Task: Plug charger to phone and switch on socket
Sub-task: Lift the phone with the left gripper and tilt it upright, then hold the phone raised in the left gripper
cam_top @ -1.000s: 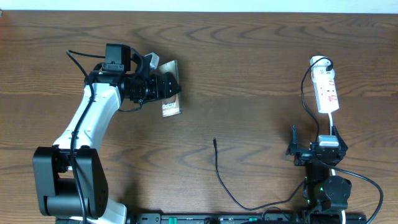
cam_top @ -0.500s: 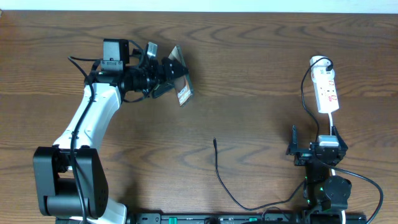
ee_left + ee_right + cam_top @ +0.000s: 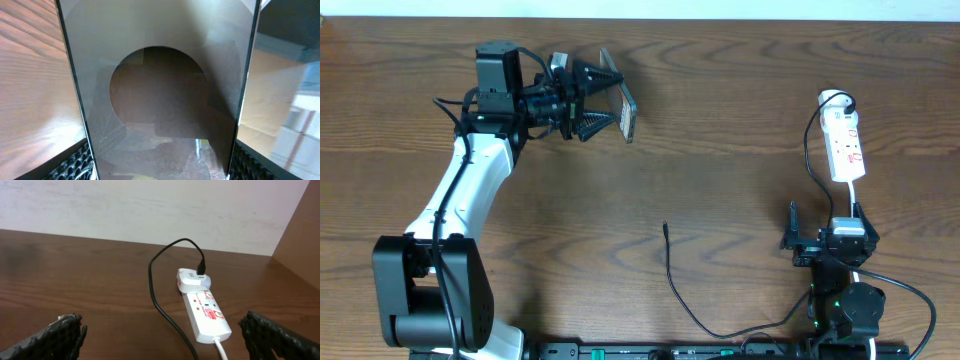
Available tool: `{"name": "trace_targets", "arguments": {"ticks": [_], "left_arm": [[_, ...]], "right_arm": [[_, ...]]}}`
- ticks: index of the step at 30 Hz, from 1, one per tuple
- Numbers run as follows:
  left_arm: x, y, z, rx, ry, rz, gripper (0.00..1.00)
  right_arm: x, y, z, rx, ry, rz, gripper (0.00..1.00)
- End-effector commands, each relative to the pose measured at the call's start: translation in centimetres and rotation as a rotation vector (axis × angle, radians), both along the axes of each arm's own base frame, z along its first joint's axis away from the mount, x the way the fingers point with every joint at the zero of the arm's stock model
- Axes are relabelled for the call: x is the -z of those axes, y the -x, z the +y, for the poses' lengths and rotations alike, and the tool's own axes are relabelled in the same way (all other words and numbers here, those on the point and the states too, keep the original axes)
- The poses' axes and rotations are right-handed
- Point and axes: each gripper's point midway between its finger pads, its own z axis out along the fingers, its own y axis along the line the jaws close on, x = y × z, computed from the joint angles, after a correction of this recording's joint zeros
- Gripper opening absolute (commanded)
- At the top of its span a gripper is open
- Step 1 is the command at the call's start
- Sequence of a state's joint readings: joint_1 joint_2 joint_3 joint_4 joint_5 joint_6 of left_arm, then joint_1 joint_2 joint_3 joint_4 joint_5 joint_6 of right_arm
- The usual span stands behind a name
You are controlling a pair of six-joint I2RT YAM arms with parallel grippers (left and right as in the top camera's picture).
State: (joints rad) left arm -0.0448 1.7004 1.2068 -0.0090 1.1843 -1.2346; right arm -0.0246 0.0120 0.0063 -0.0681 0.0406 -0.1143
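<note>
My left gripper [image 3: 598, 98] is shut on the phone [image 3: 626, 112] and holds it lifted off the table at the back left, turned on edge. In the left wrist view the phone [image 3: 160, 100] fills the frame between the fingers, with its large round mark. The charger cable [image 3: 672, 278] lies on the table mid-front, its connector tip [image 3: 665, 227] pointing away, apart from the phone. The white socket [image 3: 845, 145] lies at the right, with a white adapter plugged in at its far end [image 3: 192, 279]. My right gripper [image 3: 820, 240] is open and empty, in front of the socket [image 3: 206, 312].
A black cable [image 3: 160, 300] runs from the adapter across the table toward the front. A white cord [image 3: 220, 349] leaves the socket's near end. A pale wall [image 3: 150, 210] borders the table's far edge.
My left gripper has lifted the phone higher, swung it toward the back right and turned it from flat to on edge. The right arm and charger have not moved.
</note>
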Motion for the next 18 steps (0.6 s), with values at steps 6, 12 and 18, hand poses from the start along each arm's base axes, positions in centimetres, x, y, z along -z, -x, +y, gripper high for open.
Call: {"name": "trace_targets", "arguments": {"ticks": [6,12,18], "left_arm": [[-5.5,0.3,-0.4,0.019,0.167,0.111,0.07],[-6.7,0.2,-0.4,0.026,0.202,0.118,0.07],[-6.9,0.8,-0.6,0.065,0.212,0.125,0.07]], "right_arm": [[0.0,0.0,0.3,-0.014,0.006,0.0,0.99],[0.0,0.0,0.3,-0.014,0.006,0.0,0.99],[0.0,0.0,0.3,-0.014,0.006,0.0,0.99]]}}
